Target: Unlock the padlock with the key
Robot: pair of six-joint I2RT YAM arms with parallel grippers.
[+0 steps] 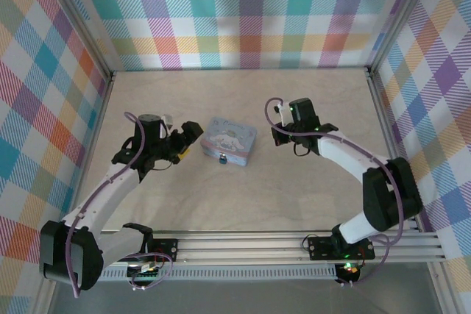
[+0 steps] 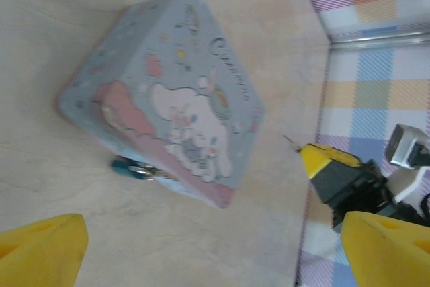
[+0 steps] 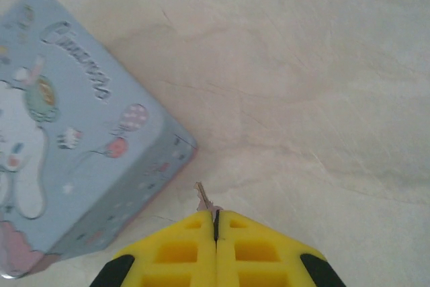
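Observation:
The tiny teal-blue padlock [image 1: 222, 158] hangs at the near side of the pastel-blue cartoon-dog tin [image 1: 229, 139]; in the left wrist view the padlock [image 2: 133, 167] lies against the tin's [image 2: 168, 92] lower edge. My right gripper [image 3: 216, 214] is shut on a small metal key [image 3: 204, 197], whose tip points out past the yellow fingers, just right of the tin's [image 3: 74, 139] corner. From above, the right gripper [image 1: 282, 135] sits to the right of the tin. My left gripper [image 1: 189, 137] stands open to the left of the tin, its yellow fingers [image 2: 41, 249] spread wide with nothing between them.
The tin stands mid-table on the pale wooden surface [image 1: 243, 196]. Checked walls [image 1: 243, 12] with metal frame posts close in the back and both sides. The right gripper's yellow fingertip [image 2: 324, 160] shows beyond the tin in the left wrist view.

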